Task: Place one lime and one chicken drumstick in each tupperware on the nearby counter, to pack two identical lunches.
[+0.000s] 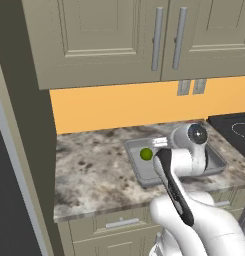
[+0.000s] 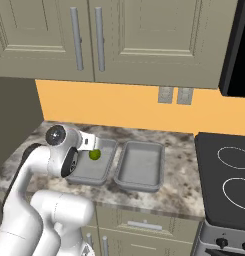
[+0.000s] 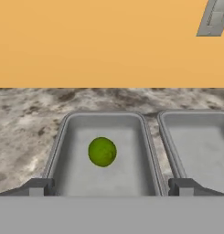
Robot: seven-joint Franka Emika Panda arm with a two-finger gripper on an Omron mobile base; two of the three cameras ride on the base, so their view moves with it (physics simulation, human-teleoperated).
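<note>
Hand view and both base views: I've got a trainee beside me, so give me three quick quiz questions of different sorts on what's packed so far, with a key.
1. True or false: the round green lime lies inside the left shallow grey rectangular tupperware tray.
2. Multiple choice: the right shallow grey rectangular tray holds A) a lime, B) a chicken drumstick, C) nothing that can be seen.
3. Fill in: the two-finger gripper of the white arm hovers over the left tray with its jaws ____.

Key:
1. True.
2. C.
3. Open: its dark finger tips stand wide apart, and the lime lies free between them.
</note>
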